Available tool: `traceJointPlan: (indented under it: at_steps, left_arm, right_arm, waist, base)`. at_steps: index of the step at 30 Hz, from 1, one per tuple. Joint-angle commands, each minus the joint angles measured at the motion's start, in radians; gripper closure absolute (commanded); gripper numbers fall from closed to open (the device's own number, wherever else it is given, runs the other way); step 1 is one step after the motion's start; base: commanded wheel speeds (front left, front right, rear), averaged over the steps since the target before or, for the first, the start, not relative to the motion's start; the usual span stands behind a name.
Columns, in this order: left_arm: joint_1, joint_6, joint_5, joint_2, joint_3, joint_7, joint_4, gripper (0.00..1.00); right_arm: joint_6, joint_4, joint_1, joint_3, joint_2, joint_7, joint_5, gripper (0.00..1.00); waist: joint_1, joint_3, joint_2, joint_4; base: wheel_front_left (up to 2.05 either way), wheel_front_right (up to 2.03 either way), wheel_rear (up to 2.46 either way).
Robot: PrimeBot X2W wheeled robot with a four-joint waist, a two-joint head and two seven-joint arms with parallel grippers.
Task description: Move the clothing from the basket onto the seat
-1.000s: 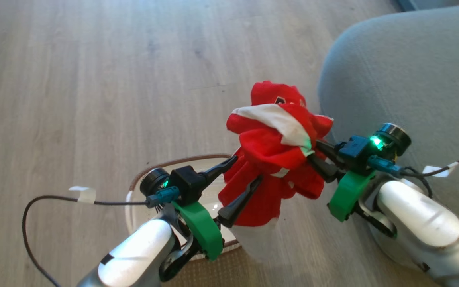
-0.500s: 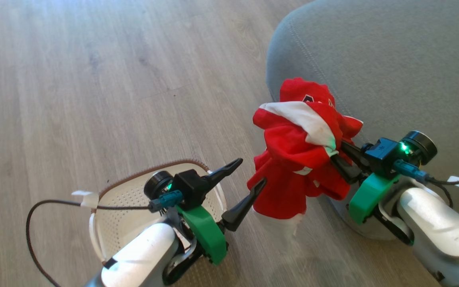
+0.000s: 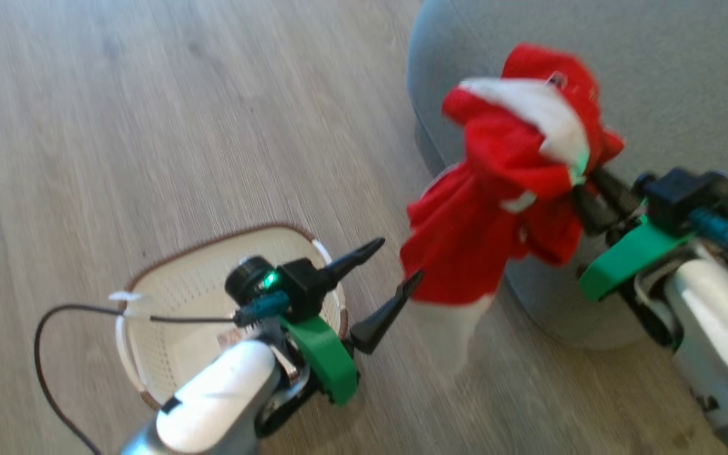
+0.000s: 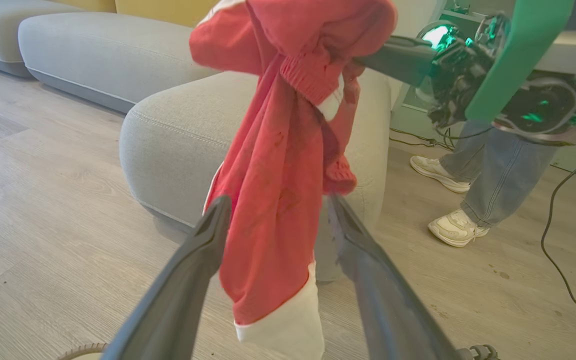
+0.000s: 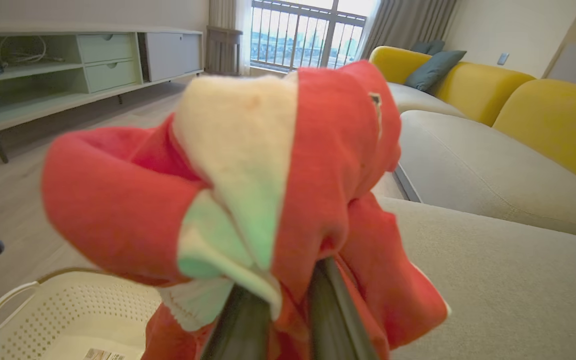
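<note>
The red clothing (image 3: pixel 503 189) with white panels hangs in the air, bunched in my right gripper (image 3: pixel 585 196), which is shut on it beside the grey seat's (image 3: pixel 655 76) rounded corner. Its lower white hem dangles over the floor. In the right wrist view the clothing (image 5: pixel 248 190) drapes over that gripper's fingers (image 5: pixel 333 310), with the seat (image 5: pixel 508 280) just beyond. My left gripper (image 3: pixel 395 265) stands open above the cream basket (image 3: pixel 168 354), its fingertips just left of the hanging cloth. The left wrist view shows the clothing (image 4: pixel 278 200) hanging beyond the open fingers (image 4: pixel 188 280).
Wooden floor (image 3: pixel 149 126) spreads to the left. A person's legs in jeans and white shoes (image 4: pixel 455 227) stand behind the seat. A cable (image 4: pixel 558 240) trails on the floor there. A yellow sofa (image 5: pixel 543 110) and a pale cabinet (image 5: pixel 68 70) stand farther off.
My right gripper has carried the clothing to the right, from over the basket to the seat's edge. The head camera has turned, and more of the basket now shows.
</note>
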Motion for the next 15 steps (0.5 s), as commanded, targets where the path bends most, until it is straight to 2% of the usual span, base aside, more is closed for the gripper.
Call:
traceJointPlan:
  at_steps: [1,2,7,11,15]
  left_arm:
    - [-0.071,-0.001,0.007,0.018,0.034,-0.013,-0.029,0.00]
    - [-0.100,-0.001,0.015,0.024,0.030,-0.013,-0.032,0.00]
    - [-0.180,-0.001,0.039,0.039,0.050,-0.013,-0.039,0.00]
    - [-0.222,-0.001,0.057,0.056,0.077,-0.013,-0.053,0.00]
    - [-0.238,-0.001,0.074,0.080,0.105,-0.013,-0.062,0.00]
  right_arm:
    - [0.000,-0.039,-0.031,-0.023,0.004,-0.007,-0.001,1.00]
    - [0.000,-0.046,-0.046,-0.087,0.025,-0.007,-0.010,1.00]
    - [0.000,-0.061,-0.137,-0.233,0.063,-0.007,-0.017,1.00]
    - [0.000,-0.036,-0.268,-0.330,0.053,-0.007,-0.031,1.00]
    - [0.000,0.031,-0.432,-0.425,-0.002,-0.007,-0.040,1.00]
  waist:
    - [0.0000,0.061,0.0000,0.005]
    - [0.0000,0.116,0.0000,0.013]
    - [0.0000,0.271,0.0000,0.039]
    - [0.0000,0.379,0.0000,0.056]
    - [0.0000,0.463,0.0000,0.071]
  base:
    - [0.00,0.00,0.00]
    - [0.00,0.00,0.00]
    - [0.00,0.00,0.00]
    - [0.00,0.00,0.00]
    - [0.00,0.00,0.00]
